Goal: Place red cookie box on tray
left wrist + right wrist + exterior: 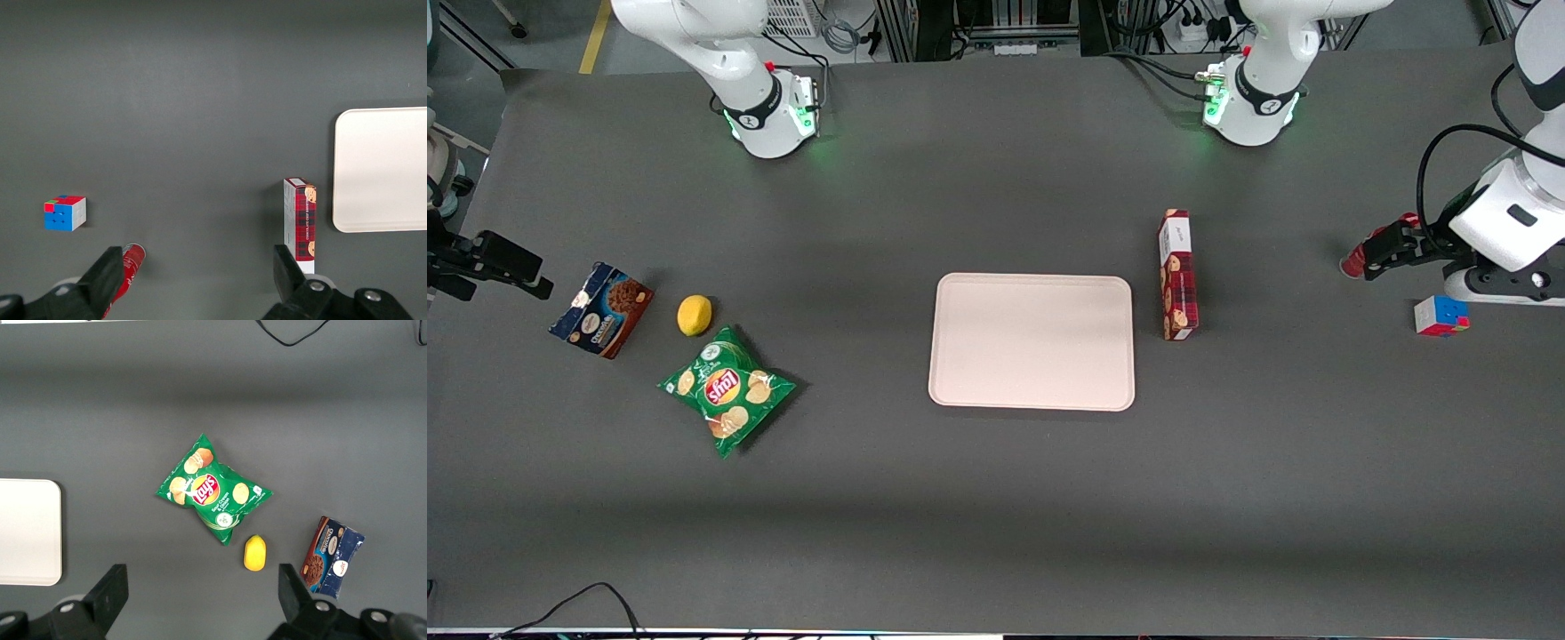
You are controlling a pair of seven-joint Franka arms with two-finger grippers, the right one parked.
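Two things matter for this job, and they sit close together: the red cookie box (pixel 1176 276) stands on a long narrow side just beside the tray (pixel 1032 341), right of centre in the front view, with a slim strip of dark worktop (pixel 996 498) between them. The box runs roughly parallel to the tray's short edge, so a short sideways carry should be enough to set it down inside the low rim, and its upright narrow stance probably offers two flat faces for a pinch across its width.

Off at the right edge of the front view, the gripper (pixel 1360 260) hangs high over the worktop, well apart from the box. Its fingers (pixel 110 270) are spread wide with nothing between them, as the left wrist view shows; the box (pixel 299 217) and the tray's corner (pixel 380 170) both fall within that camera's sight, which suggests the arm is poised for an approach that is not yet begun. A small red bottle (pixel 130 265) lies just by one fingertip, and a colour cube (pixel 1440 316) rests nearby; both look like bystanders to steer clear of.

Toward the parked arm's end lie a blue cookie box (pixel 601 309), a lemon (pixel 694 315) and a green crisp bag (pixel 727 389), none in the way.
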